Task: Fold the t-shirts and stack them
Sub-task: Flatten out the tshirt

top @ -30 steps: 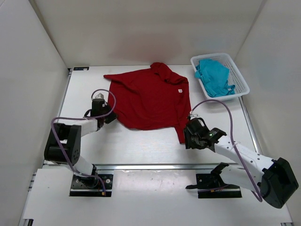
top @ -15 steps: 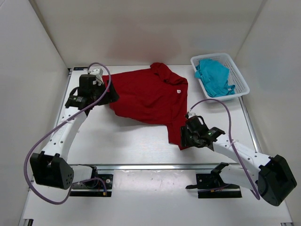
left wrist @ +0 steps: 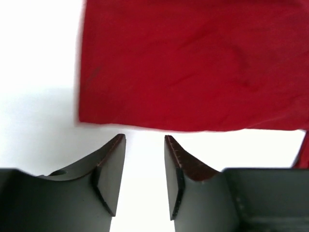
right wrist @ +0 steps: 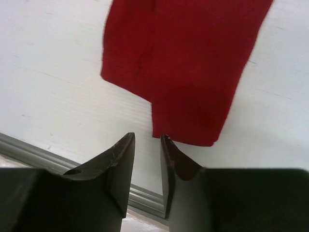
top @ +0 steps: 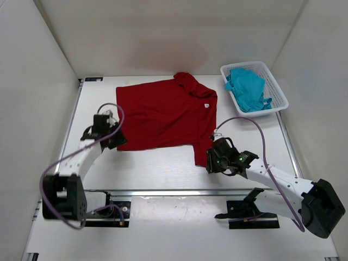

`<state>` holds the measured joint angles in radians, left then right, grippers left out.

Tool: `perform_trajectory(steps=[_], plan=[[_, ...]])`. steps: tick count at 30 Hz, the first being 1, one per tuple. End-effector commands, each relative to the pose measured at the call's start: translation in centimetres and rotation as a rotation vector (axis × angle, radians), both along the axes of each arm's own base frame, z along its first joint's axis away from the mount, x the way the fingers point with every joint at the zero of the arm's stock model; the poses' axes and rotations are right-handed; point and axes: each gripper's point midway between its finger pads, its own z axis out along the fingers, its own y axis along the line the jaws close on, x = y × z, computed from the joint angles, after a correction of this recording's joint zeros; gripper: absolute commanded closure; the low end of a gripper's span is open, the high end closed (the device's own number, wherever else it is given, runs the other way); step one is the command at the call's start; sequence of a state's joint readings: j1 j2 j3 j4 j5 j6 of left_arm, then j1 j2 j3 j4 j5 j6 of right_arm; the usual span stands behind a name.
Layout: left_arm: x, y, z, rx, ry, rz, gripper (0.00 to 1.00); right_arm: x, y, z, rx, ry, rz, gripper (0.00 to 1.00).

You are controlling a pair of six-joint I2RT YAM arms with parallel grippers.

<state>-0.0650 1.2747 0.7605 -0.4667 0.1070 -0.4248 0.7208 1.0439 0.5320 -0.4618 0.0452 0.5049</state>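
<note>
Top external view: dark red t-shirt (top: 166,114) lies spread flat at the centre of the white surface (top: 152,168).
Teal-blue t-shirt (top: 247,89): bunched inside the white basket (top: 278,89), upper right.
Left pincer (left wrist: 145,137): parted, empty, just short of the red hem.
Right pincer (right wrist: 147,136): narrowly parted, empty, at the shirt's lower right flap.

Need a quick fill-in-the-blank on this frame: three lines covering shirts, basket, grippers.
1. The shirt spread on the table is dark ____.
2. The basket holding the teal-blue shirt stands at the table's far ____ corner.
3. The left gripper and the right gripper both stand ____, with nothing between the fingers.

Missing words: red; right; open.
</note>
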Motion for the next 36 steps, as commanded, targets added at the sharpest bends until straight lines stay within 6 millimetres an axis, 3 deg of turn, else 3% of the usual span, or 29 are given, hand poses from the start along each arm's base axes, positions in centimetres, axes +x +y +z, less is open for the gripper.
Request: perform_trajectory(steps=[1,2,4,5,6,7,13,14,15,17,20,29,36], plan=[[-0.2,2.2,1.2,-0.046,-0.167,0.163,0.52,1.0,1.2,1.4,0.051,-0.060,-0.001,0.77],[-0.2,2.4,2.0,-0.042,-0.217,0.181,0.51,0.7,1.0,1.0,0.038,-0.052,0.010,0.78],[-1.6,3.1,0.7,-0.048,-0.226,0.255,0.40,0.6,1.1,0.8,0.028,-0.045,0.018,0.80],[-1.6,3.0,1.3,-0.066,-0.263,0.268,0.28,0.4,1.1,0.7,0.025,-0.045,0.024,0.80],[-2.0,4.3,1.0,-0.052,-0.282,0.321,0.06,0.3,1.2,0.7,0.024,-0.044,0.033,0.80],[-2.3,5.0,0.3,-0.060,-0.276,0.362,0.02,0.4,1.5,1.0,0.039,-0.048,0.028,0.80],[-2.0,5.1,-0.5,-0.122,-0.324,0.351,0.01,0.3,2.1,1.1,0.054,-0.046,0.057,0.78],[-2.0,5.4,-0.8,-0.149,-0.321,0.374,0.07,0.4,2.0,1.1,0.044,-0.052,0.061,0.78],[-2.3,5.6,-1.6,-0.155,-0.301,0.388,0.25,0.2,1.9,0.9,0.039,-0.048,0.064,0.79],[-2.6,6.2,-2.4,-0.156,-0.278,0.434,0.49,0.3,2.1,1.1,0.052,-0.051,0.057,0.79],[-2.7,5.6,-3.5,-0.156,-0.230,0.439,0.52,0.1,2.0,1.0,0.062,-0.044,0.064,0.78],[-2.5,4.9,-5.2,-0.231,-0.208,0.535,0.48,0.2,2.4,1.1,0.090,-0.044,0.073,0.77],[-2.5,4.9,-5.8,-0.272,-0.233,0.600,0.56,0.2,2.9,1.8,0.120,-0.056,0.089,0.77]])
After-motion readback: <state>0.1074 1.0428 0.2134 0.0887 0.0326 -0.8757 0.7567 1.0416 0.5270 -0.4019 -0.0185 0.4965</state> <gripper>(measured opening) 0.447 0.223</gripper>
